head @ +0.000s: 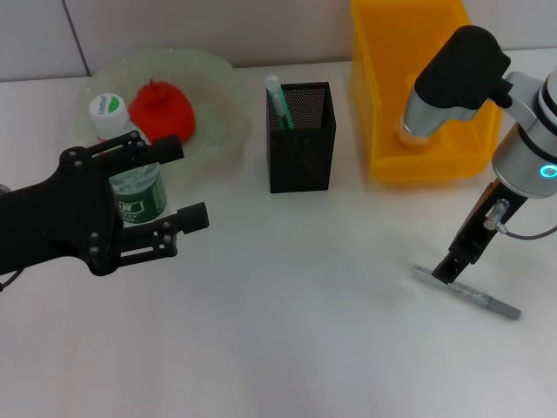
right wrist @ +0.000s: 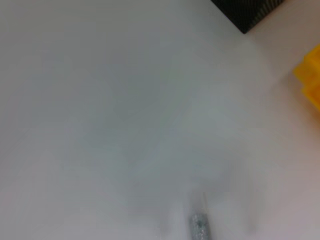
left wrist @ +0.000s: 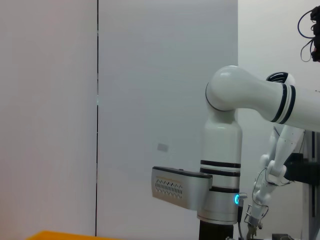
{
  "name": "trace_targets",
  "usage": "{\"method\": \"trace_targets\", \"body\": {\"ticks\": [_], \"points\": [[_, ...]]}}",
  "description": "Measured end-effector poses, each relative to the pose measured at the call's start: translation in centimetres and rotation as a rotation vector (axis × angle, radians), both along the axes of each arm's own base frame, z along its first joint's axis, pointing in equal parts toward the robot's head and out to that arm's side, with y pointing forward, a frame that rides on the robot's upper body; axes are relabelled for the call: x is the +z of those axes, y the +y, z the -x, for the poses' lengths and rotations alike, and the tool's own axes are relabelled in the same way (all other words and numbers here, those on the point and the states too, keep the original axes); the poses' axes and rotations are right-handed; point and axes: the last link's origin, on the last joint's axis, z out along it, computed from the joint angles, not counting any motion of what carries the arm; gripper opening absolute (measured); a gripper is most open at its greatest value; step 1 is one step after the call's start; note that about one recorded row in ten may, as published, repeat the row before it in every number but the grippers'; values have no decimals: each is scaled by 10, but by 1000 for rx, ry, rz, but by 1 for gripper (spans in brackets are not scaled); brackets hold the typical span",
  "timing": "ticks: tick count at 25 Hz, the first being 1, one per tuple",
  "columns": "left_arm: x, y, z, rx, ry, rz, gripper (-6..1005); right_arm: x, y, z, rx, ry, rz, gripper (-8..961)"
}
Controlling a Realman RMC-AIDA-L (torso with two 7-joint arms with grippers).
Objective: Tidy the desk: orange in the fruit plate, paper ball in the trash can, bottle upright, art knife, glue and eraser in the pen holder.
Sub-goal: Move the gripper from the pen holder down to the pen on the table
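Already the bottle is stood upright; the art knife is being reached by the right gripper, whose grasp cannot be told, while the left gripper is spread open, holding nothing.

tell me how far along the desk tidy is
Looks done: a red fruit sits in the fruit plate, the bottle stands upright by the open left gripper, and a green-white stick is in the pen holder. In hand: the right gripper is down on the grey art knife. No eraser or paper ball is visible; the yellow bin's contents are hidden.
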Motion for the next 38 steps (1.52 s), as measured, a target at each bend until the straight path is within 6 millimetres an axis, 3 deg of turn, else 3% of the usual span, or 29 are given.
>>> {"method": "trace_targets", "body": {"ticks": [28,31,38], "points": [[-2,1,-2,-11,-1,8,783,-15,1,-10,-27,3,8,742],[-3,0,-3,-14,0,13,784,-16,0,-11,-30,4,9,542],[-3,0,-4,-17,-5,14,784,-24,-3,-11,-22,-9,30,534]]}}
